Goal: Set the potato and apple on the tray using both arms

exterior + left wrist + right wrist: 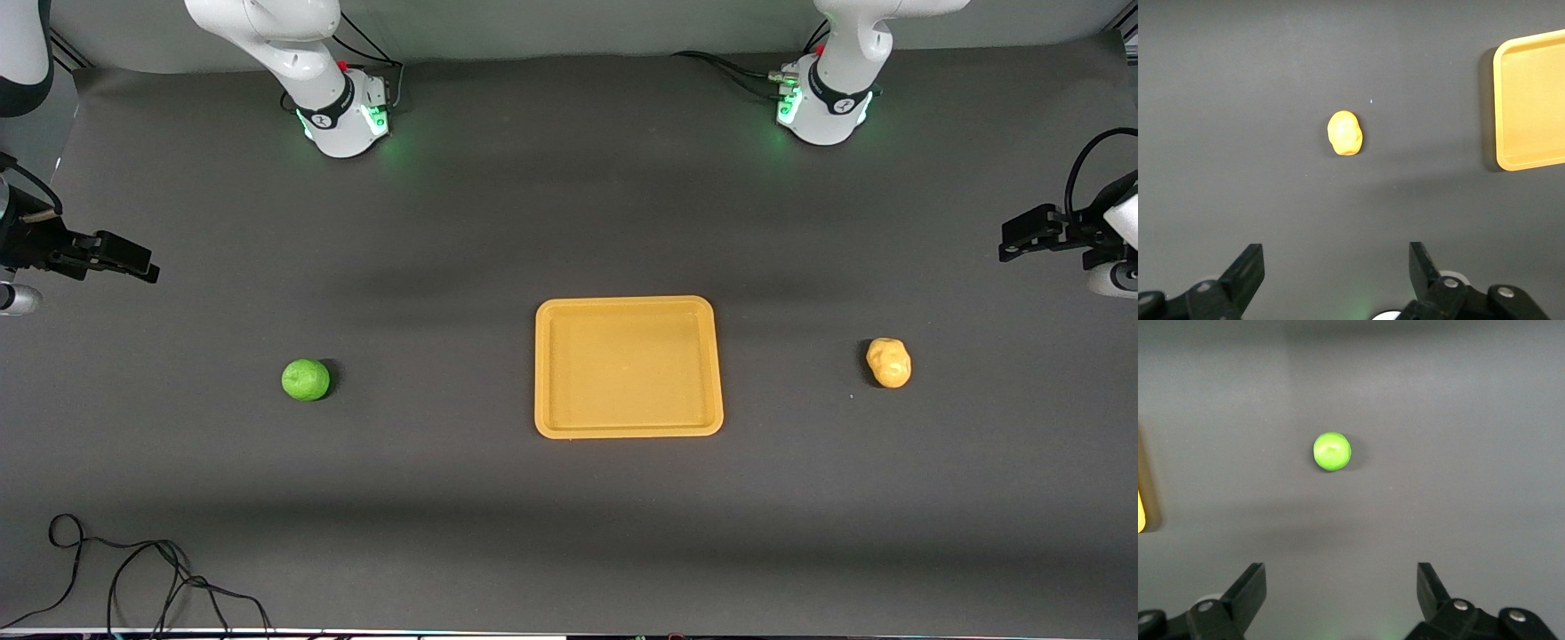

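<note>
The orange-yellow tray (628, 369) lies empty at the table's middle. The green apple (305, 380) sits on the table toward the right arm's end. The yellow-tan potato (888, 362) sits toward the left arm's end. My right gripper (149, 267) hangs open and empty above the table's edge at the right arm's end. In the right wrist view the gripper (1341, 572) is apart from the apple (1332, 451). My left gripper (1007, 242) hangs open and empty at the left arm's end. In the left wrist view the gripper (1336, 257) is apart from the potato (1345, 133), with the tray (1531, 100) beside it.
The two arm bases (342, 116) (822, 107) stand along the table's edge farthest from the front camera. A loose black cable (133, 569) lies at the near corner toward the right arm's end. A sliver of the tray (1140, 510) shows in the right wrist view.
</note>
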